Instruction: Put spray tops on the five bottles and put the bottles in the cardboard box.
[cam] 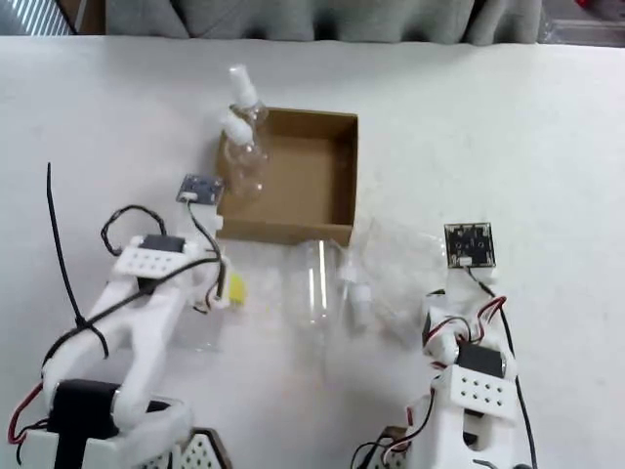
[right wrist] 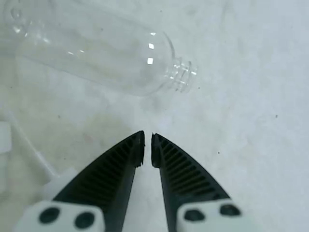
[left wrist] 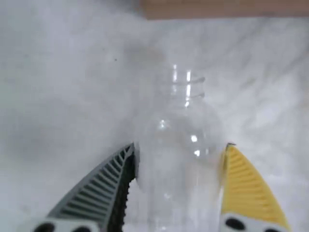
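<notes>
We judge the job a little under halfway done. Two capped bottles (cam: 242, 147) stand at the wall of the cardboard box (cam: 308, 181) on the left arm's side, their white spray tops (cam: 241, 88) rising above the rim. They seem to be inside, though we cannot be sure they are clear of the wall. The rest of the box floor is bare. The left hand (left wrist: 179, 152) has its grey and yellow fingers pressed against both sides of a bare-necked bottle (left wrist: 179, 116), which lies on its side on the table (cam: 508, 127) just short of the box with its threaded mouth uncovered. A second uncapped one also rests on its side in front of the box, and a loose spray top (cam: 354, 298) lies just beside it. The right hand (right wrist: 147, 145) hovers near a third uncapped bottle's neck, its black fingers closed to a thin slit and gripping nothing. We count five bottles; the fifth is a clear uncapped one lying by the right hand. As we see it, three bottles need tops and then boxing. As for writing, we find none we can read: the bottles carry no labels, the box is plain brown, and the small circuit boards (cam: 469, 244) on the table show no legible print.
</notes>
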Motion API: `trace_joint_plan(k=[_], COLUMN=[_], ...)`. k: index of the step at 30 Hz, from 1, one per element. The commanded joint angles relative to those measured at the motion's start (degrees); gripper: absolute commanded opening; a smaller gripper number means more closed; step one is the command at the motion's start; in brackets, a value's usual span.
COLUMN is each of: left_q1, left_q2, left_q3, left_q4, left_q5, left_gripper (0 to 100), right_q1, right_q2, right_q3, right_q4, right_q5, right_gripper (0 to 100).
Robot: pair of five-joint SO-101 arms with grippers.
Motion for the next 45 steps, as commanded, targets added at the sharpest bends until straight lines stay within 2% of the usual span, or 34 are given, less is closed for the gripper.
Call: trace_joint_plan(k=[1,13,20,27,45], left_q1=[-2.77,-3.30,-3.21,1.36,1.36], left_q2=[-0.48,0.13,0.13,0.22,1.10], left_q3=[-3.69,-7.82,-7.38,-5.01,-2.90], left_q4=[0.62,0.62,0.26,0.18,-2.55], left_q5=[-0.18,-0.26,-0.26,-0.26,0.18], left_gripper=[32,32,32,32,32], right_q1=[-0.04,-0.04,-0.04,-0.04,-0.04], right_q2=[-0.92,-0.92,-0.92,-0.92,-0.92], right_q3=[-0.35,-0.35,-0.35,-0.35,-0.35], right_q4=[-1.19,-1.19,-0.92,-0.84,-0.84], right_q5=[0.62,0.62,0.62,0.62,0.62], right_gripper=[1.5,1.5,1.5,1.5,1.5])
